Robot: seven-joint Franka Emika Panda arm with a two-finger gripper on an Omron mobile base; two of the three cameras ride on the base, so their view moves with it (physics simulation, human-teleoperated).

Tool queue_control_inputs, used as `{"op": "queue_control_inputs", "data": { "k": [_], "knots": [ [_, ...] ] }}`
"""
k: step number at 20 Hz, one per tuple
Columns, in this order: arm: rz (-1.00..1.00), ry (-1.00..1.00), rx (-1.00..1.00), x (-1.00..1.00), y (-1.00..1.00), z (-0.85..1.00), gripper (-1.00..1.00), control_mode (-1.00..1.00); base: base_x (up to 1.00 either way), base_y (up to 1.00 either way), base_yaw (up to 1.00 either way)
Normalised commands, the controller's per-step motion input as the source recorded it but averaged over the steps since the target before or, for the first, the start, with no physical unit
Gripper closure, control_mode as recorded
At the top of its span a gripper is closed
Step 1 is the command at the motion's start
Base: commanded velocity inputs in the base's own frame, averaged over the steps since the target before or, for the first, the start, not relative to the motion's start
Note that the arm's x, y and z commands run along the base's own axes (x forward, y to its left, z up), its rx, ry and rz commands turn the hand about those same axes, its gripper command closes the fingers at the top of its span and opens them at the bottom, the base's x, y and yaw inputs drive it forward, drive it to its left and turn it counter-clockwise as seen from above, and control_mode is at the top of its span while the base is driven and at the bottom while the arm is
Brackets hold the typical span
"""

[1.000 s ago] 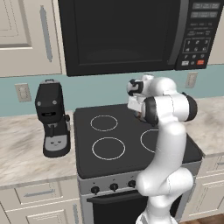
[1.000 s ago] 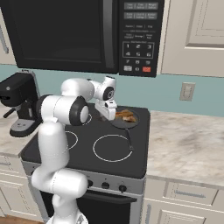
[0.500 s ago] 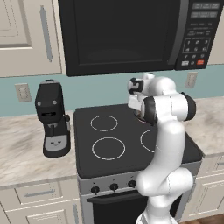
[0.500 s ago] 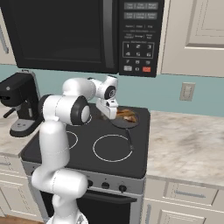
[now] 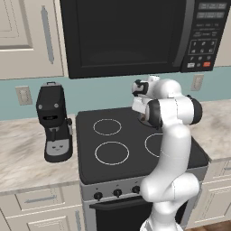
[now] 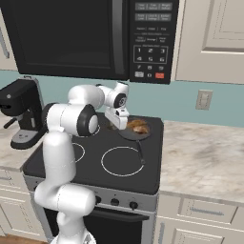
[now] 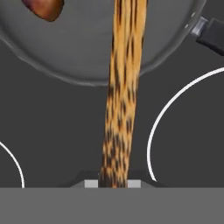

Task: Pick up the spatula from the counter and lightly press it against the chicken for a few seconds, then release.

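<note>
A: Your gripper (image 7: pixel 113 183) is clamped tight on the end of the spatula (image 7: pixel 120 100). The wooden handle runs out from the finger tips, over the stove (image 7: pixel 65 131) and across the rim of the pan (image 7: pixel 78 61).

B: The blade end runs off the top of the hand view, so you can't judge contact from there. The chicken (image 7: pixel 43 8) lies in the pan to one side of the handle, apart from it.

A: I'd say you need to swing the spatula sideways over the meat, then lower it gently. Press lightly, hold, then lift and let go.

B: Mind the pan handle (image 7: pixel 212 33) on the other side. A hard push could slide or tip the pan.

A: Farther off, the coffee machine (image 5: pixel 54 122) stands on the counter, well apart from your path. The microwave (image 5: pixel 126 36) hangs above the arm, so lift with care.
</note>
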Motion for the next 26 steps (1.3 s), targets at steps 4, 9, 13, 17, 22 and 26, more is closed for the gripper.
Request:
{"op": "queue_control_inputs", "data": {
  "k": [4, 9, 13, 17, 22, 26],
  "knots": [
    [0.0, 0.0, 0.01, 0.01, 0.0, 0.0, 1.0, -1.0, 0.0, 0.0, 0.0],
    [0.0, 0.0, 0.01, 0.02, -0.01, -0.03, 1.0, -1.0, 0.0, 0.0, 0.0],
    [0.0, 0.0, 0.01, 0.01, -0.01, -0.01, 1.0, -1.0, 0.0, 0.0, 0.0],
    [0.0, 0.0, 0.0, 0.0, 0.0, 0.0, 1.0, -1.0, 0.0, 0.0, 0.0],
    [0.0, 0.0, 0.0, 0.0, 0.0, 0.0, 1.0, -1.0, 0.0, 0.0, 0.0],
    [0.0, 0.0, 0.0, 0.0, 0.0, 0.0, 1.0, -1.0, 0.0, 0.0, 0.0]
  ]
}}
